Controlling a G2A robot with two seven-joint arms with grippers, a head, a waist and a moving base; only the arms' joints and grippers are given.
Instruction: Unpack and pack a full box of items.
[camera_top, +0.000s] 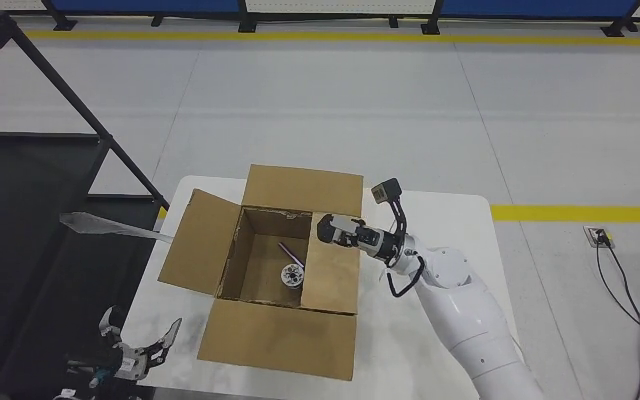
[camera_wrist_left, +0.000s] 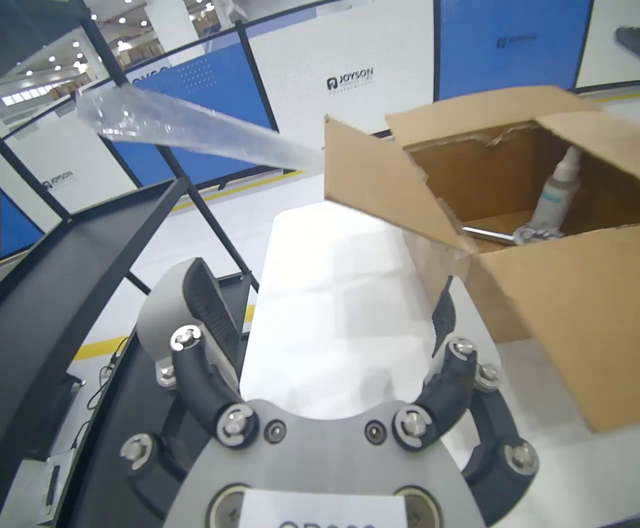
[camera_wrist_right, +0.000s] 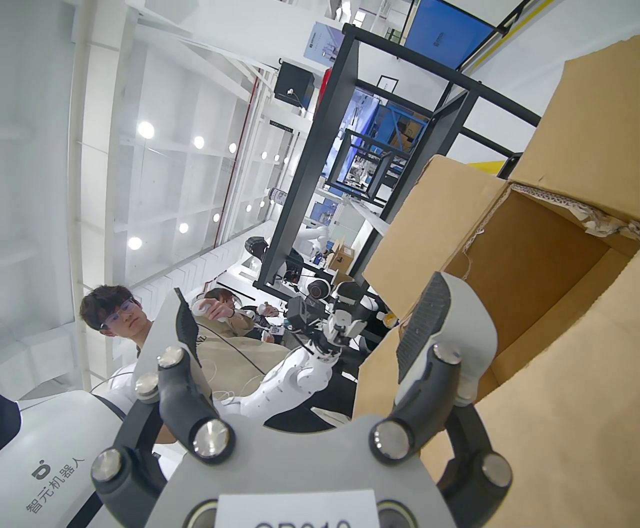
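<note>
An open cardboard box stands on the white table, its right flap folded in over part of the opening, the other flaps out. Inside, the top view shows a round white item and a thin purple stick. The left wrist view looks into the box at a white spray bottle and a metal tool. My right gripper hovers open over the box's right flap, at the opening's edge; its own view has it beside the box. My left gripper is open and holds nothing, off the table's near left corner.
A strip of clear tape sticks out from the box's left flap over a black rack beside the table. Bare table lies right of the box. A yellow floor line runs off to the right.
</note>
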